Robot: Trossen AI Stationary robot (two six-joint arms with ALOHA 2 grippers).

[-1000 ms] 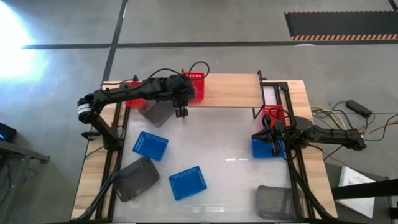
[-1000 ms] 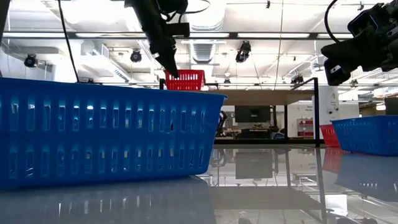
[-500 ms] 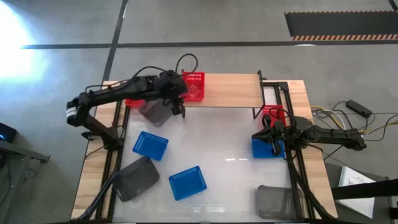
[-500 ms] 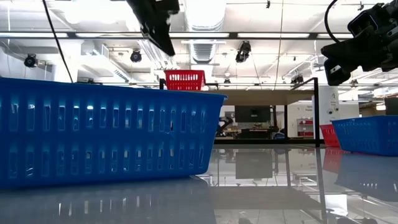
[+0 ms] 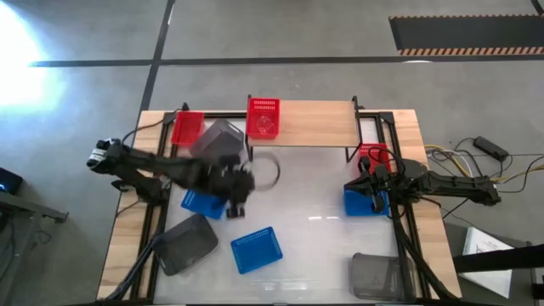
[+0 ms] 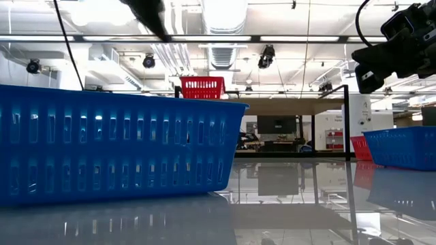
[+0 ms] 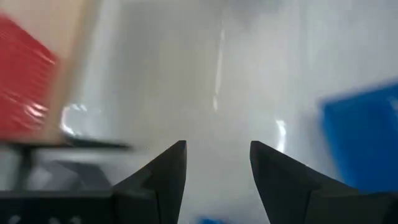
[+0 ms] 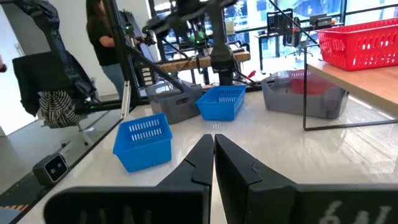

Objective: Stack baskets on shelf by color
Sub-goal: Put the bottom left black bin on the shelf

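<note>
We read the baskets as light, stiff plastic with slick mesh walls; best pinch is over a thin rim or short wall, not the mesh face.

Nearest the table's front edge: a dark grey basket (image 5: 185,244) front left, a blue basket (image 5: 257,249) beside it, another grey basket (image 5: 376,276) front right.

Mid-table, the left gripper (image 5: 235,189) hangs just right of a second blue basket (image 5: 204,201), fingers (image 7: 163,174) apart, holding nothing. The right gripper (image 5: 375,189) waits above a third blue basket (image 5: 364,202) at the right edge, fingers pressed together, empty; a red basket (image 5: 375,156) sits just behind it.

Farther back, a grey basket (image 5: 218,140) and a red basket (image 5: 187,127) lie left of the shelf (image 5: 316,124). One red basket (image 5: 263,117) sits on the shelf's left end; nothing is stacked on it.
</note>
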